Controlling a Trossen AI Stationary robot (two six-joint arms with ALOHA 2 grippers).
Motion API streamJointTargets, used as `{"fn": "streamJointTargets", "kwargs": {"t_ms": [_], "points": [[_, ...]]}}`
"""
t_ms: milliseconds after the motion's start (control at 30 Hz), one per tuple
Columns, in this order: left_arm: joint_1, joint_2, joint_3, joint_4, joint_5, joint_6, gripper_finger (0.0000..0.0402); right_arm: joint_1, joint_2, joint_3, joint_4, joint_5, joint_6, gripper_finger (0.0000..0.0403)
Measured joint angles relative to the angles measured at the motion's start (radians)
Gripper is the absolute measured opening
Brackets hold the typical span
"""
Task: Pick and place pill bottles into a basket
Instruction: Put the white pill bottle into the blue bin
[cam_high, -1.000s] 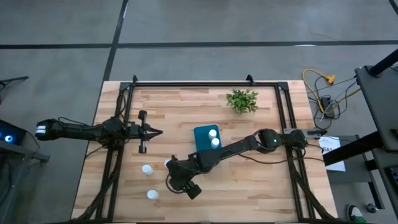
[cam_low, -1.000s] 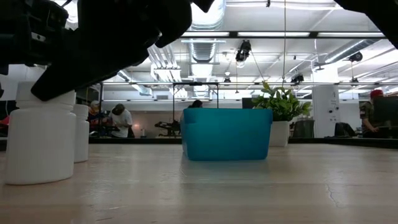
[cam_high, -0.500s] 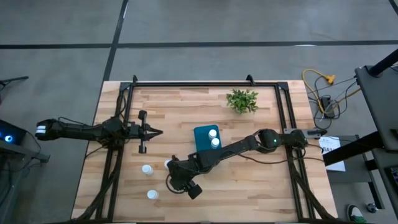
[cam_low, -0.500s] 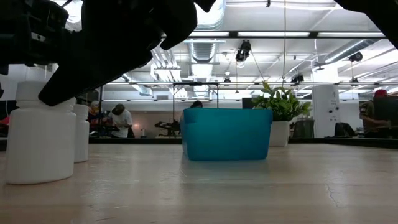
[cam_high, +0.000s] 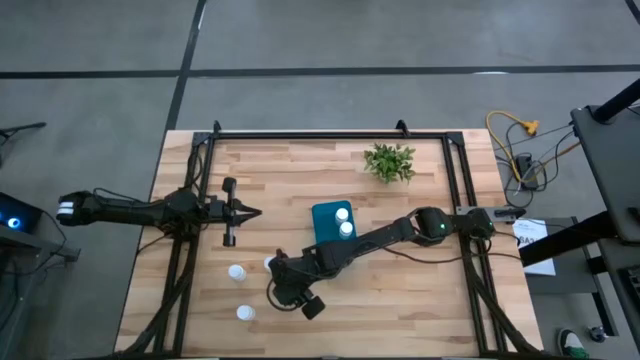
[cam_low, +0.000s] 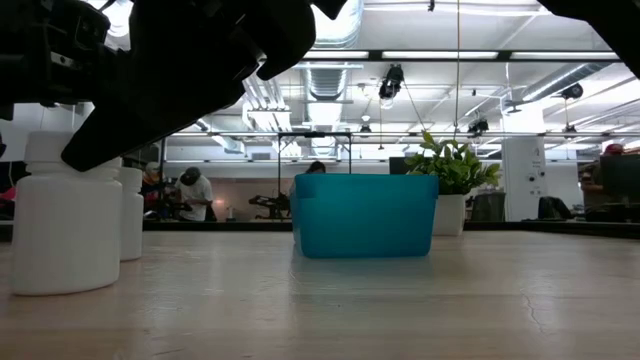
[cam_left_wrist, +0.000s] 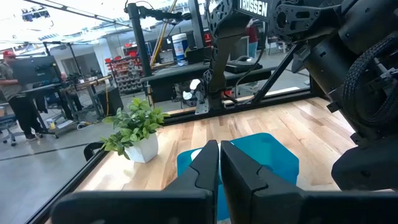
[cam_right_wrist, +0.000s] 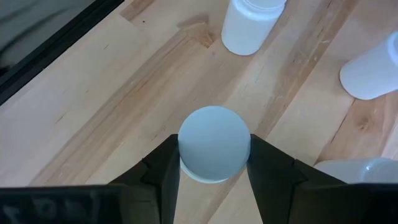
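At counter's front-left | right gripper (cam_right_wrist: 214, 163) straddles a pill bottle (cam_right_wrist: 214, 144), jaws touching both sides of its cap | more pill bottles (cam_high: 237, 272) stand nearby | basket (cam_high: 333, 223) mid-counter holds two bottles | left gripper (cam_high: 252, 212) waits beyond, jaws together.

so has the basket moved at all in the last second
No. In the high view the basket sits in the same spot below and left of the plant; in the low view it stands just left of the plant as before.
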Motion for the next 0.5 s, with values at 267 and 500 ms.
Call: {"fn": "streamJointTargets", "kwargs": {"t_ms": [267,500], "points": [[0.000,0.000,0.000,0.000,0.000,0.000,0.0000,-0.011,0.000,0.060,-0.146,0.004,0.006,0.0143],[0.000,0.000,0.000,0.000,0.000,0.000,0.0000,-0.011,-0.002,0.136,-0.227,0.017,-0.004,0.0143]]}}
